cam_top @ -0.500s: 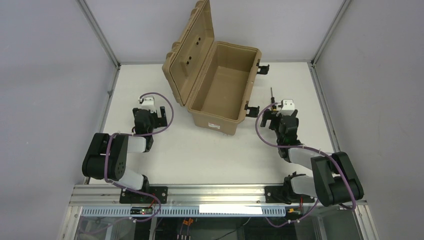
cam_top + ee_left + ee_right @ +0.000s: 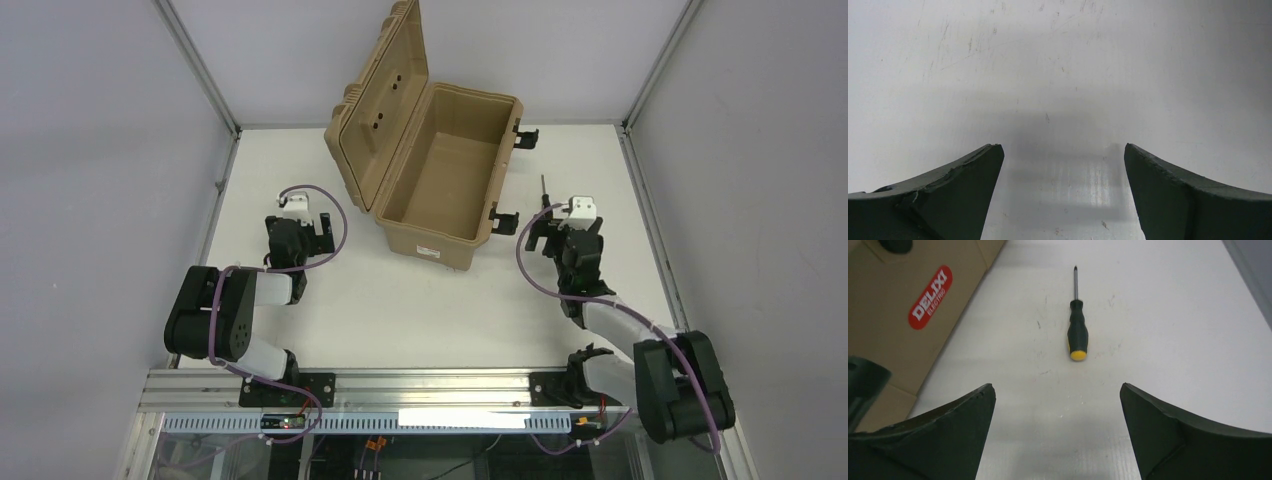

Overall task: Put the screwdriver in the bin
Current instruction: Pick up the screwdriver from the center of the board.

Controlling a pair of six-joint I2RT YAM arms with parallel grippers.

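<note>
The screwdriver (image 2: 1077, 330), with a black handle, a yellow butt and a thin dark shaft, lies on the white table to the right of the bin, tip pointing away from me. In the top view (image 2: 543, 187) only its shaft shows clearly, just beyond my right gripper (image 2: 548, 222). My right gripper (image 2: 1057, 387) is open and empty, low over the table, a short way short of the handle's yellow end. The bin (image 2: 430, 240), a tan case, stands open at the middle back with its lid (image 2: 385, 90) raised. My left gripper (image 2: 305, 228) is open and empty over bare table (image 2: 1063, 150).
The bin's tan side wall (image 2: 893, 340) with a red label (image 2: 930, 297) is close on my right gripper's left. Black latches (image 2: 526, 136) stick out from the bin's right side. Metal frame posts and grey walls bound the table.
My right gripper has moved a little forward and to the right, towards the screwdriver. The left arm, bin and screwdriver have not moved.
</note>
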